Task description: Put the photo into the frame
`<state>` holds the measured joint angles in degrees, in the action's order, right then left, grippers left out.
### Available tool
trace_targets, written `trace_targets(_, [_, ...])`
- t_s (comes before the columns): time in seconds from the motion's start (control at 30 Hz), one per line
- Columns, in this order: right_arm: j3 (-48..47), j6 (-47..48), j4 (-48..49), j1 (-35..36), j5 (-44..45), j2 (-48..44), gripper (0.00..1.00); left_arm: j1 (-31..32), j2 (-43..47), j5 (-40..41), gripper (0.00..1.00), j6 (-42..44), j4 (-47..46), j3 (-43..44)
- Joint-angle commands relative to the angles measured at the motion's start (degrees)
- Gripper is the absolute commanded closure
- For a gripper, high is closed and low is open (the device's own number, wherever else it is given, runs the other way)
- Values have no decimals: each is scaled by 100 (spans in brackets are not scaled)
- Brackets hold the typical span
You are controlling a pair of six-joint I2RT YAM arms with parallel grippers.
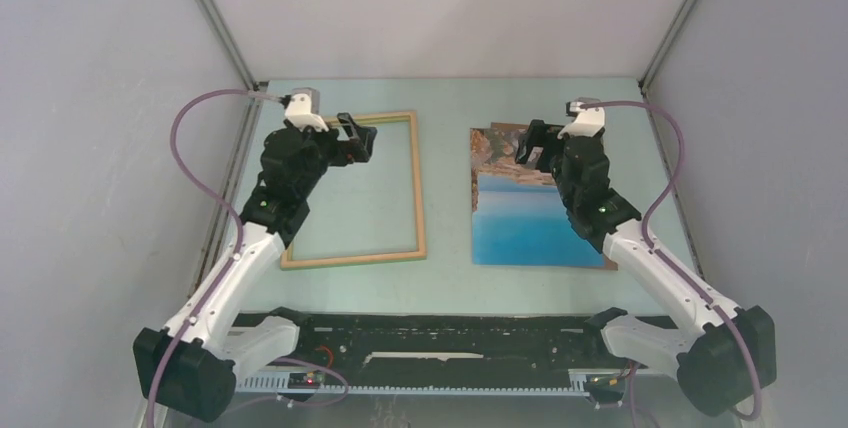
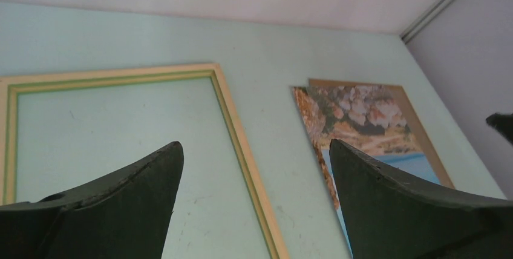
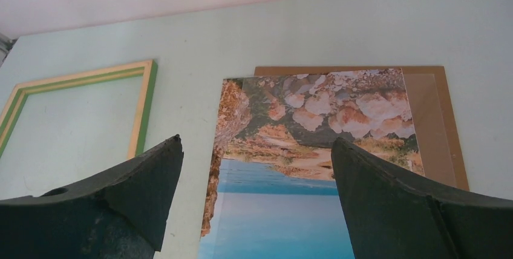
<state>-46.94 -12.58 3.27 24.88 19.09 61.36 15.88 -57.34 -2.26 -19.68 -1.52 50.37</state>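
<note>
The frame (image 1: 418,188) lies flat on the left of the table, pale wood face up with green showing on its inner edge. It also shows in the left wrist view (image 2: 233,120) and the right wrist view (image 3: 142,108). The photo (image 1: 525,223), a seaside print, lies flat to the right, resting on a plain brown board (image 3: 446,120). My left gripper (image 1: 358,138) hovers open and empty over the frame's opening, left of the right rail. My right gripper (image 1: 530,143) hovers open and empty over the photo's far part (image 3: 256,144).
The pale green table (image 1: 445,128) is boxed in by grey walls at the left, right and back. The brown board sticks out past the photo's far and right edges (image 2: 417,126). A gap of bare table separates frame and photo.
</note>
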Motion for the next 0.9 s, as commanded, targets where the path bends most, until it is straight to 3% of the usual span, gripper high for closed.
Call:
trace_targets(0.0, [-123, -103, 456, 11, 243, 110, 0, 306, -228, 164, 2, 354, 187, 244])
trace_targets(0.27, [-155, -292, -176, -440, -471, 480, 0, 1155, -1278, 298, 0, 392, 697, 672])
trace_targets(0.47, [-162, -1140, -681, -1974, -2825, 978, 0, 1650, -2288, -228, 2, -315, 730, 981])
trace_targets(0.53, [-101, -1301, -618, -2411, -3583, 1167, 0, 1782, -2657, -427, 8, -801, 719, 1147])
trace_targets(0.67, [22, -1515, -684, -2984, -3822, 1457, 1, 2280, -3443, -368, 10, -1868, 420, 1382])
trace_targets(0.87, [279, -1643, -701, -4338, -4610, 1699, 3, 2836, -4903, -343, 8, -2198, 337, 2307])
